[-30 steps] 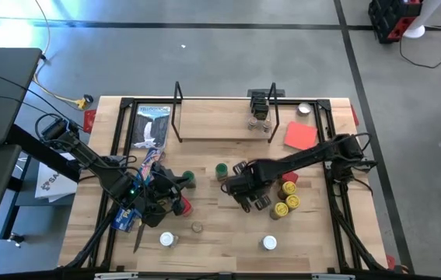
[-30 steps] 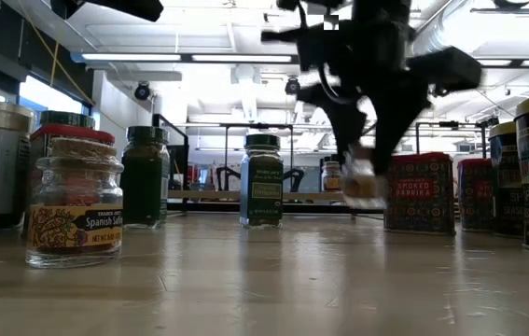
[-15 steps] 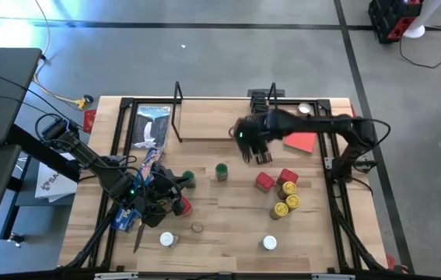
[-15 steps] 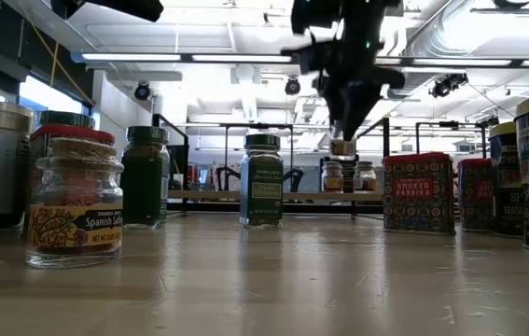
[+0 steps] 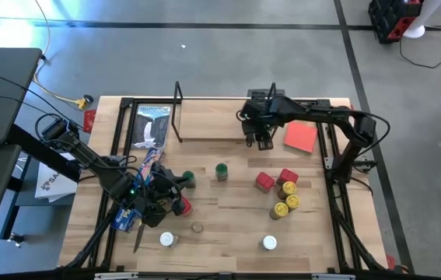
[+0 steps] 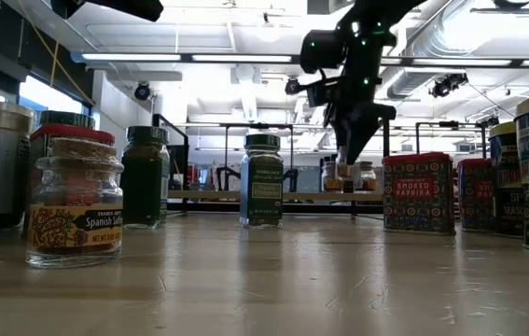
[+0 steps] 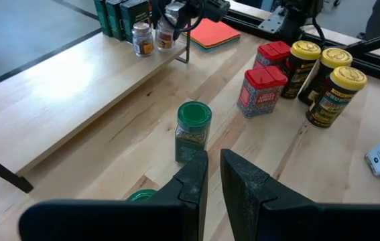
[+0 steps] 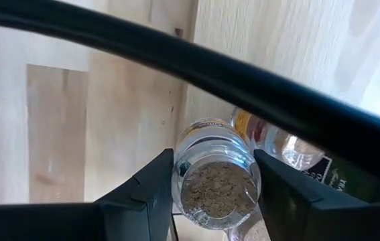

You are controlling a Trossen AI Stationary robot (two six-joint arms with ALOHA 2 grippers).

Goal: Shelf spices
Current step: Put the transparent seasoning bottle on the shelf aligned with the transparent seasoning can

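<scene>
A small glass jar (image 8: 218, 182) is clamped in the right gripper (image 5: 262, 134) over the shelf (image 5: 212, 123), beside few jars placed; most spices (image 5: 282, 190) remain on the desk (image 5: 228, 225). The left gripper (image 7: 214, 175) is held together, empty.

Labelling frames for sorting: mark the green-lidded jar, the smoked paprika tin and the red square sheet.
green-lidded jar (image 7: 194, 115), left wrist view, on its green lid.
smoked paprika tin (image 6: 419, 193), low view, on its front label.
red square sheet (image 5: 300, 136), high view, on the middle of its flat face.

A lab or workshop: concrete floor (image 5: 228, 62) with tape lines, exposed ceiling ducts (image 6: 451, 28), strip lights.
</scene>
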